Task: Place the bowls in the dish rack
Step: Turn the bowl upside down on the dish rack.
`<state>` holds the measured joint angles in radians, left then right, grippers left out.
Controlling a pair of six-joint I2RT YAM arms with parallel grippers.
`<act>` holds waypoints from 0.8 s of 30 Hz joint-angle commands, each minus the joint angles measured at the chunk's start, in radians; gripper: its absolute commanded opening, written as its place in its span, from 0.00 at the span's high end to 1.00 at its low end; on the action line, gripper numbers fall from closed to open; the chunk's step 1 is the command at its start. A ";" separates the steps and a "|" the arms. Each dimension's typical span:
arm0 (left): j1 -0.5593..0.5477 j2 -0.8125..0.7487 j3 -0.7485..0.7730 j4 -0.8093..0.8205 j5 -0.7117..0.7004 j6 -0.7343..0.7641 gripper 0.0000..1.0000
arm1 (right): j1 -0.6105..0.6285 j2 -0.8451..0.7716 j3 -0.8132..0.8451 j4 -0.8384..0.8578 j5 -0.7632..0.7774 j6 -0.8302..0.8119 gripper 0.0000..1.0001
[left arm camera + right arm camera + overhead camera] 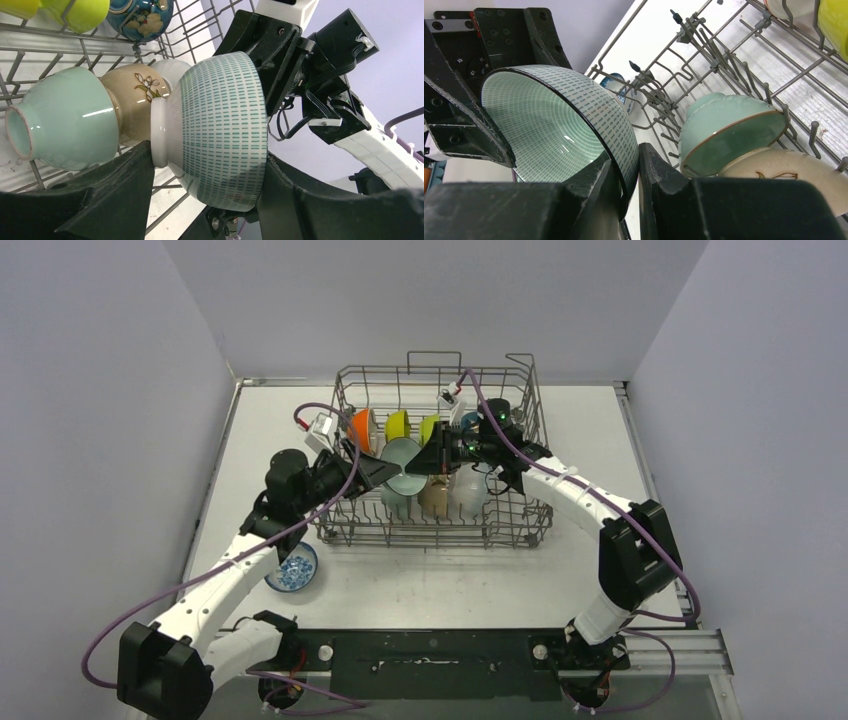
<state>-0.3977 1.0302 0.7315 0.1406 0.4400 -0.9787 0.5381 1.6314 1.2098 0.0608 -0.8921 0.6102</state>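
One white bowl (220, 135) bears green dashes.

You see the left gripper (210, 157) touching the dashed bowl (220, 115) at foot and rim. At 9 o'clock, a green bowl (65, 120) and a beige bowl (132, 95) sit in the rack (60, 50); the right arm (325, 75) shows at 2 o'clock.
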 commanded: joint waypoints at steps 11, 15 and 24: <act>0.045 -0.017 0.043 0.080 0.005 -0.013 0.86 | -0.006 -0.015 0.025 0.075 0.035 -0.018 0.34; 0.052 -0.009 0.103 -0.017 -0.009 0.060 0.89 | -0.007 -0.020 0.030 0.046 0.056 -0.039 0.25; 0.054 0.029 0.304 -0.432 -0.163 0.353 0.92 | -0.012 -0.058 0.033 -0.035 0.143 -0.107 0.05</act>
<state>-0.3496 1.0492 0.9009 -0.1341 0.3683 -0.7990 0.5358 1.6295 1.2098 0.0418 -0.8074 0.5617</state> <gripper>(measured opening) 0.613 0.922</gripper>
